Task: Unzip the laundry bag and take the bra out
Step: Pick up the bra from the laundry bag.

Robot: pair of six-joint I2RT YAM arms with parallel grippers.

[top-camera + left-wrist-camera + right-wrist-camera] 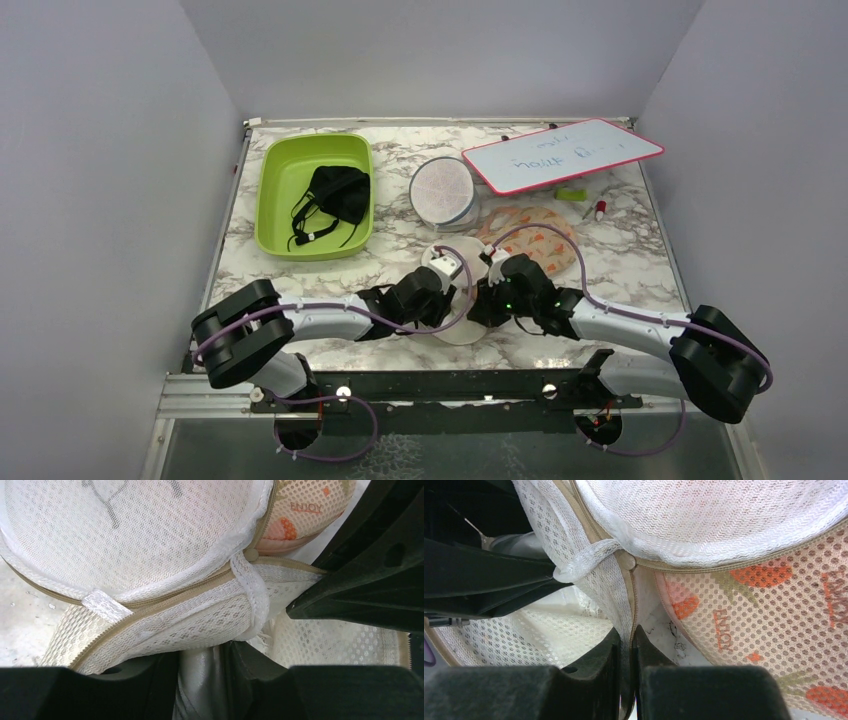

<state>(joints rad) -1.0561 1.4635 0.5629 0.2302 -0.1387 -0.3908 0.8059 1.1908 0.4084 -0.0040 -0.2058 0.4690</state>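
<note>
Marble table (640, 270): green tray (268, 200) far left, laundry bag (460, 333) near centre, unzipped, between the 2 grippers. Bra (338, 195) lies in the tray, well apart from the bag. Right gripper (626, 645) pinched tight on the bag's tan rim. Left gripper (200, 665) clamped on a pale fold of it.

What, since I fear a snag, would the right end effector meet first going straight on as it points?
The laundry bag: the right end effector is shut on its tan zipper edge, with white mesh directly ahead. The orange-patterned pouch seems off to one side, though depth is unclear.
</note>
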